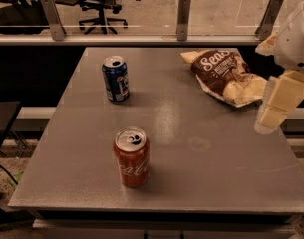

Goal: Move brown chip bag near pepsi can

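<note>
Camera view: we are hovering our gripper point(269, 117) at three o'clock beside the brown chip bag point(217, 69); its grip is open.

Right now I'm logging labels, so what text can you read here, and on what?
"Sea…": white script on the chip bag, cut off by a crease; the smaller lines beneath are too blurred to read.
"…Cola": white script on the red can, only partly legible.
The pepsi can shows its logo only, with no legible words.
The claw, at the right edge beside the bag, carries no text.
</note>
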{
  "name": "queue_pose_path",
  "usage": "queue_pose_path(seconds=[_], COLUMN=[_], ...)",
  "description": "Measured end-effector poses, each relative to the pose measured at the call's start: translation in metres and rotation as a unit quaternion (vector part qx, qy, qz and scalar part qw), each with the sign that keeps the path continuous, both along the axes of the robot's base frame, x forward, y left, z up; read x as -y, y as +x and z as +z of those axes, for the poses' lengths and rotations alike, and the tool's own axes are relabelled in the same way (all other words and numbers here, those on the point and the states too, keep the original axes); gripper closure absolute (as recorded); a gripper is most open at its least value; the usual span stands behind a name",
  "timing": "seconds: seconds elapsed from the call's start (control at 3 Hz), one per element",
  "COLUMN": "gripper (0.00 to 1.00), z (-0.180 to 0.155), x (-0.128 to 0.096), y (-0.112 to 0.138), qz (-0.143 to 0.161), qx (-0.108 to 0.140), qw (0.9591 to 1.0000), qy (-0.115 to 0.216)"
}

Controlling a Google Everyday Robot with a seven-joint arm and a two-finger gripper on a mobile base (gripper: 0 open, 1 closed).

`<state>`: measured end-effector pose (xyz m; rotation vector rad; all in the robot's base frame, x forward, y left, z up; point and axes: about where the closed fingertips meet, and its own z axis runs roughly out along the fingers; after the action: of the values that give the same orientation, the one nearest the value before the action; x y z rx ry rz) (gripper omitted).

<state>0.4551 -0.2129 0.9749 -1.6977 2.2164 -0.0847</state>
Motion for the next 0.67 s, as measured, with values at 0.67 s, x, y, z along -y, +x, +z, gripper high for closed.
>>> queue_pose_path(seconds=[0.67], gripper=[0.00], z=[-0.024], x=[-0.006], y=[0.066], qz=[-0.053], qx=[0.006], qw=[0.9984], qy=[0.021])
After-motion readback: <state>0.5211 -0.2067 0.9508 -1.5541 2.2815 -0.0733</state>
